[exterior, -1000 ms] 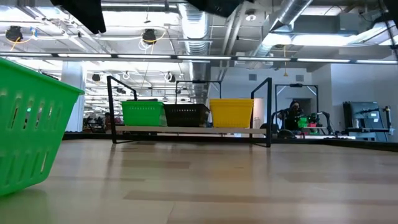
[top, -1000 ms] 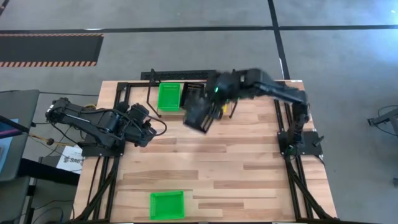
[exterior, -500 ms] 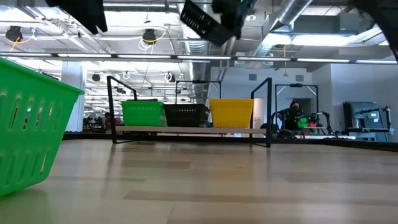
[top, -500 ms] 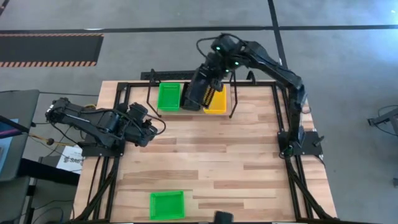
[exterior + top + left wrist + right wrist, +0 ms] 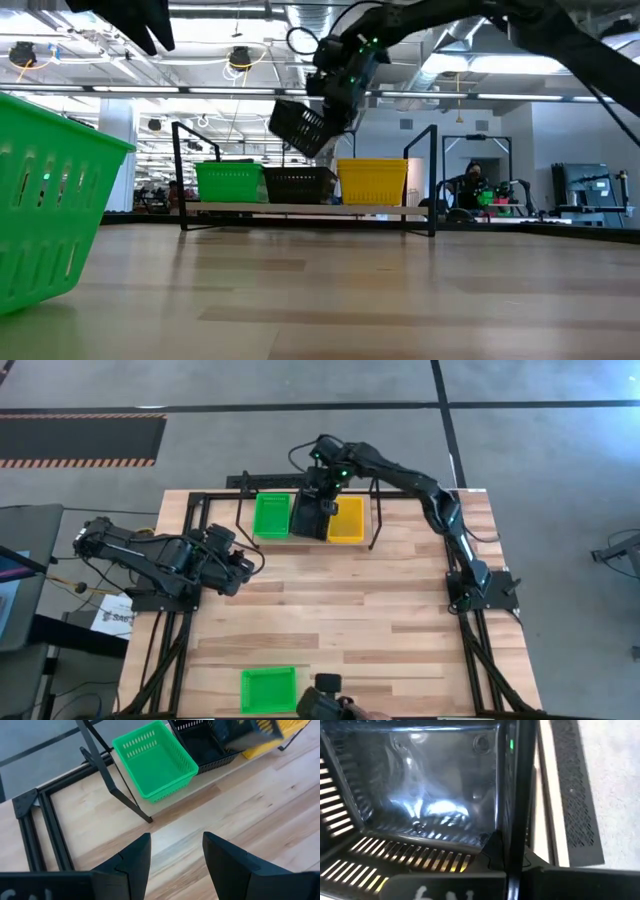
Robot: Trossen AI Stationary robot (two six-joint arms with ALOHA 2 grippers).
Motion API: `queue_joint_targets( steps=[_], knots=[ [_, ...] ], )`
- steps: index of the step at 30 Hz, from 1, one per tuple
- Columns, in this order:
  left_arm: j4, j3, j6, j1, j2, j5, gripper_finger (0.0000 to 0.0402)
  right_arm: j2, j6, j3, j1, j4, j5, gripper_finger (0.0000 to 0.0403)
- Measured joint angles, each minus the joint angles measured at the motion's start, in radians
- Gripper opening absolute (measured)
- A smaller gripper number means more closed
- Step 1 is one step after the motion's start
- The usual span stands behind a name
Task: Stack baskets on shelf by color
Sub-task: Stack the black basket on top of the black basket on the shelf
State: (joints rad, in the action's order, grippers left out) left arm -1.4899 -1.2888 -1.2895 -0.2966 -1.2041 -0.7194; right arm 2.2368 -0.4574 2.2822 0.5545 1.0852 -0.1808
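Observation:
The shelf (image 5: 310, 538) stands at the table's far edge with a green basket (image 5: 271, 515), a black basket (image 5: 299, 185) and a yellow basket (image 5: 347, 518) side by side on its plank. My right gripper (image 5: 338, 88) is shut on another black basket (image 5: 300, 126), which hangs tilted just above the black one on the shelf. A second green basket (image 5: 268, 688) rests on its bottom near the table's near edge. My left gripper (image 5: 175, 860) stands open above the table's left side, touching nothing. My right gripper pinches the rim of one side wall (image 5: 512, 805) of the black basket, one finger inside the basket and one outside. The fingers come slanting down from above. The basket is lifted clear and hangs tilted below the gripper (image 5: 512, 857), over the shelf's middle.
The shelf's black wire legs (image 5: 240, 510) rise at its ends. A dark object (image 5: 320, 698) with a person's hand beside it shows at the table's near edge, right of the green basket. Bare wood lies between the shelf and the near edge.
My right gripper has carried the black basket from in front of the shelf toward the table's far edge and down, and it now hangs tilted just over the shelf's middle basket. A dark object with a hand has come in at the near edge.

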Motion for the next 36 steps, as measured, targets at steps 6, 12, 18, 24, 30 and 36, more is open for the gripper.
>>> queue_joint_targets(
  steps=[6, 12, 18, 24, 30, 36],
  knots=[
    [0.0, 0.0, -0.017, 0.0, 0.0, -0.001, 0.0168, 0.026, -0.045, 0.0, -0.003, -0.032, 0.027, 0.0],
    [0.0, 0.0, -0.034, 0.0, 0.0, -0.002, 0.0168, 0.026, -0.075, 0.0, -0.002, -0.042, 0.055, 0.0],
    [0.0, 0.0, -0.039, 0.0, 0.0, -0.002, 0.0168, 0.026, -0.075, 0.001, -0.004, -0.041, 0.055, 0.0],
    [0.0, 0.0, -0.04, 0.0, 0.0, -0.002, 0.0168, 0.026, -0.075, 0.001, -0.007, -0.043, 0.055, 0.0],
    [0.0, 0.0, -0.04, 0.0, 0.0, -0.003, 0.0168, 0.026, -0.099, 0.002, -0.011, 0.071, 0.055, 0.0],
    [0.003, 0.0, -0.04, 0.0, 0.0, -0.003, 0.0168, 0.026, -0.141, 0.002, -0.016, 0.125, 0.134, 0.0]
  ],
)
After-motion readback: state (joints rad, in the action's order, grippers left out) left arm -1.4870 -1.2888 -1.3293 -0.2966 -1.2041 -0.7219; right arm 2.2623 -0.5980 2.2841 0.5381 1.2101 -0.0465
